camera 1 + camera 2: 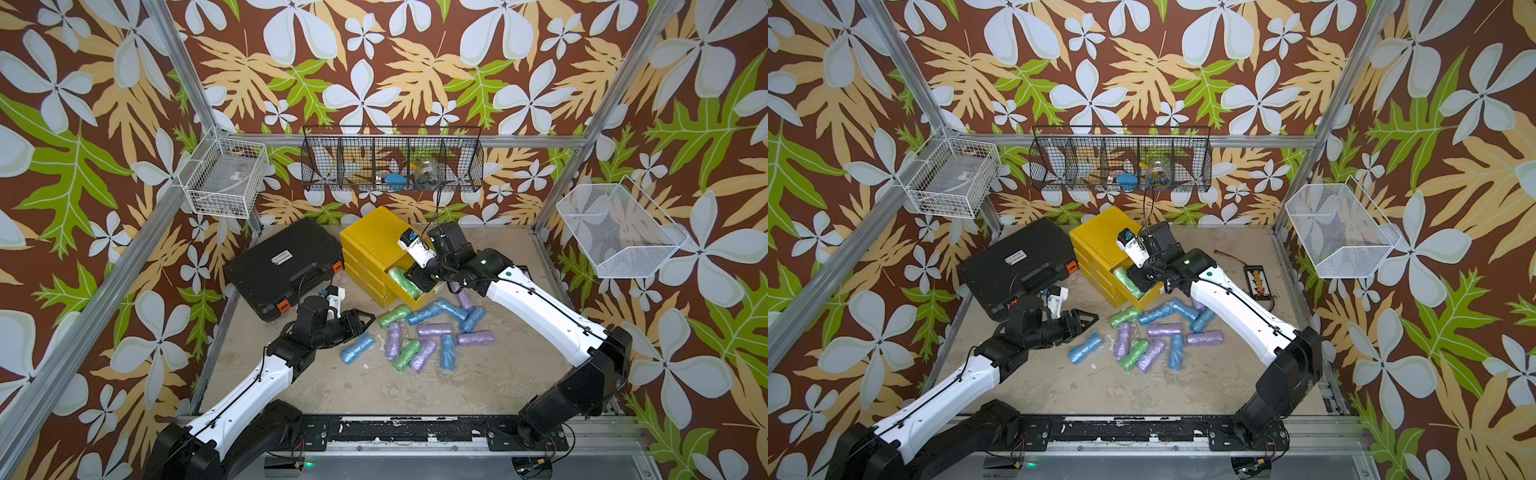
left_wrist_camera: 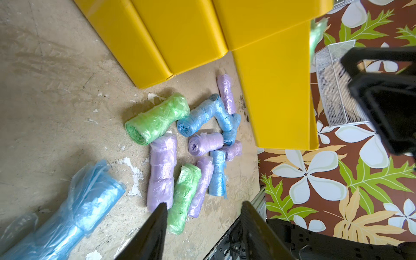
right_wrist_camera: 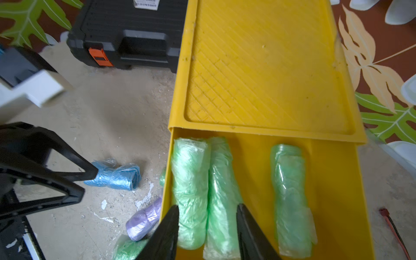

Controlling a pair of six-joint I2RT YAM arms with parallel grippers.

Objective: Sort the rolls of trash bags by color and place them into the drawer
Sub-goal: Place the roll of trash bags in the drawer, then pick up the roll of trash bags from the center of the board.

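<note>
So the right gripper (image 3: 207,206) has its jaws spread apart with nothing pinched, hanging right over the pulled-out top drawer (image 3: 337,180) of the yellow drawer unit (image 1: 370,237). The left gripper (image 2: 204,203) is parted too and holds nothing. It's well above the table, with a lone blue roll (image 1: 357,348) down below its tips.

Past that, the loose rolls (image 1: 432,332) lie in a jumble right in front of the unit. Blue, lilac and two green ones are mixed together, several touching or lying across each other. The open drawer overhangs the back edge of that jumble, and in both top views the right wrist covers much of the drawer's mouth. A black tool case (image 1: 282,266) lies shut just beside the unit, on the left arm's side. Beyond the right arm there's a small black board (image 1: 1260,282) with a cable.

The tabletop (image 1: 374,390) is scuffed beige with white flecks, boxed in by an aluminium frame and brown walls printed with big white flowers.

Containers: three green rolls (image 3: 191,191) lie lengthwise in the drawer, two pressed together and one apart. The black wire basket (image 1: 392,160) on the back wall holds a blue thing and a clear jar. A white wire basket (image 1: 224,178) and a white mesh basket (image 1: 619,232) hang at the sides.
</note>
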